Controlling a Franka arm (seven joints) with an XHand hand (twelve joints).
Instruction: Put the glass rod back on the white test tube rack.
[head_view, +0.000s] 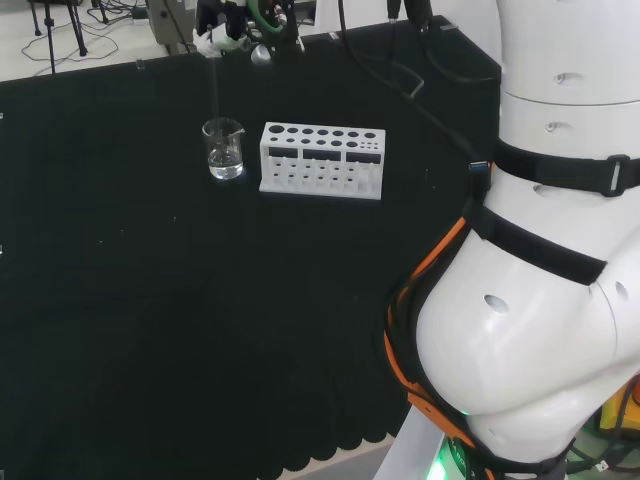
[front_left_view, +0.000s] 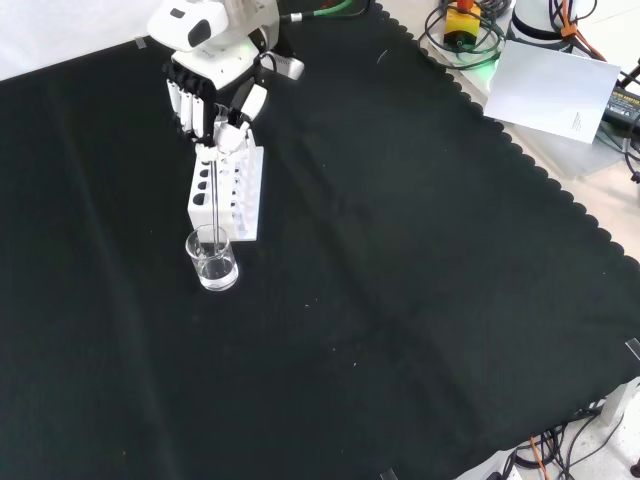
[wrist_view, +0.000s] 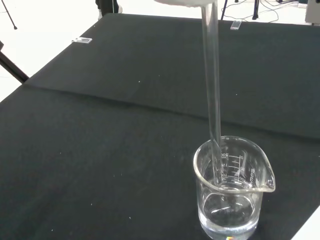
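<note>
— On the black cloth (front_left_view: 400, 300), what stands there?

— A clear glass beaker (front_left_view: 213, 259) with a little clear liquid in its bottom, and a white test tube rack (front_left_view: 228, 189) just beside it. In the head view the beaker (head_view: 223, 148) is to the left of the rack (head_view: 322, 159), the two close but apart. In the front view the beaker stands nearer the camera, and the rack lies behind it, running up toward the arm.

— And where is the glass rod?

— The glass rod (wrist_view: 212, 90) hangs close to upright, its lower end inside the beaker (wrist_view: 231, 187), at or just above the liquid. Whether the tip touches the glass bottom I cannot tell. In the head view the rod (head_view: 214, 88) shows as a thin pale line rising from the beaker to the hand (head_view: 222, 36). In the front view it is a faint line (front_left_view: 215, 205) running past the rack's near end.

— What are the fingers doing?

— The hand (front_left_view: 212, 95) sits above the far end of the rack in the front view, fingers pointing down and closed together, pinching the rod's top end. The wrist view has a blurred white part of the hand (wrist_view: 187, 2) right at the rod's top.

— Is the rod in the rack?

— No, it is held over the beaker, and none of it rests on the rack.
</note>
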